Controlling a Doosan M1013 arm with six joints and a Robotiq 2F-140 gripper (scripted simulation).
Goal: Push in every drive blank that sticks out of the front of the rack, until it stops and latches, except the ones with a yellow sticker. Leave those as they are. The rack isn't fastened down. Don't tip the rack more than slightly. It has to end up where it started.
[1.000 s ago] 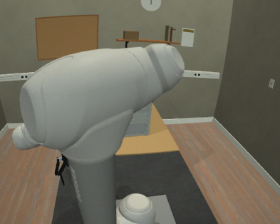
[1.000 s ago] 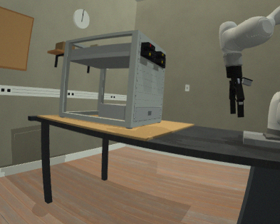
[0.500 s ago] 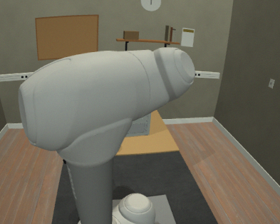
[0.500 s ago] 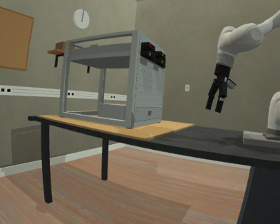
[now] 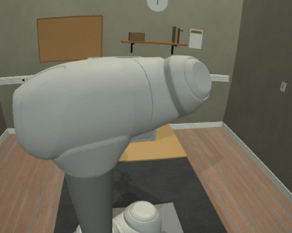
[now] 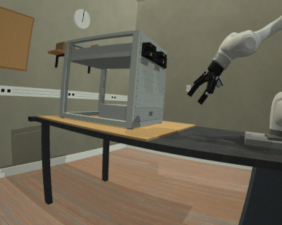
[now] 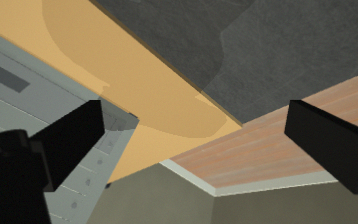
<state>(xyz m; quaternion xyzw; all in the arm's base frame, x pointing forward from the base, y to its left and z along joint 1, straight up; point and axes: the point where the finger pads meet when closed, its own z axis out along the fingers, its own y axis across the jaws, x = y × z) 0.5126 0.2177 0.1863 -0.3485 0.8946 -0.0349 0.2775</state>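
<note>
Above the dark mat (image 6: 206, 137), well apart from the rack (image 6: 135, 79), my jaws hang spread wide with nothing between them. That rack stands on the wooden surface (image 6: 159, 130), its black drive blanks (image 6: 153, 54) in the top front bays, with yellow and red marks too small to read. No lettering is legible anywhere.

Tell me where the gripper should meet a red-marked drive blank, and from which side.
Press its front face rather than gripping: the blanks are flat panels in the top of the rack front. Come straight at the front, level, from the open gripper's side. Pushing high may tip the loose rack.
</note>
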